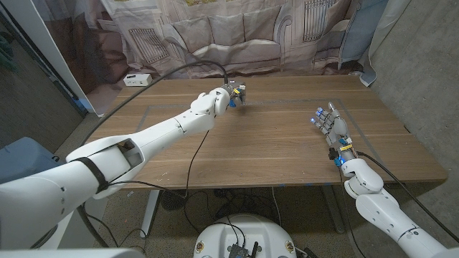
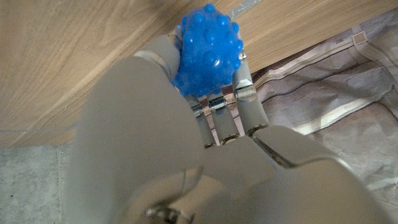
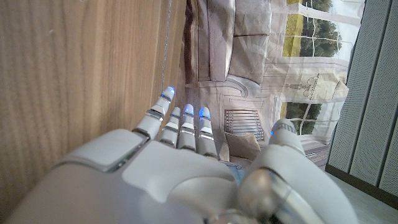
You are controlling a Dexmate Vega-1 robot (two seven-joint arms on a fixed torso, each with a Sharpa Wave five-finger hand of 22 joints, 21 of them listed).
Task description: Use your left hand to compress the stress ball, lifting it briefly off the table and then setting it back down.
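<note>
Wooden table [image 1: 287,143]: wrist view shows left hand [image 2: 186,124] fingers [image 2: 244,93] gripping blue ball [image 2: 208,46]; right fingers [image 3: 186,124] spread

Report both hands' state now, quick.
Left hand: closed around the blue stress ball.
Right hand: open, fingers apart, holding nothing.

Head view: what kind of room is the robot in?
Probably a test lab or studio, not a real home. The wooden table stands on bare floor, cables trail about, and the sofa is only printed on a backdrop curtain behind.
</note>
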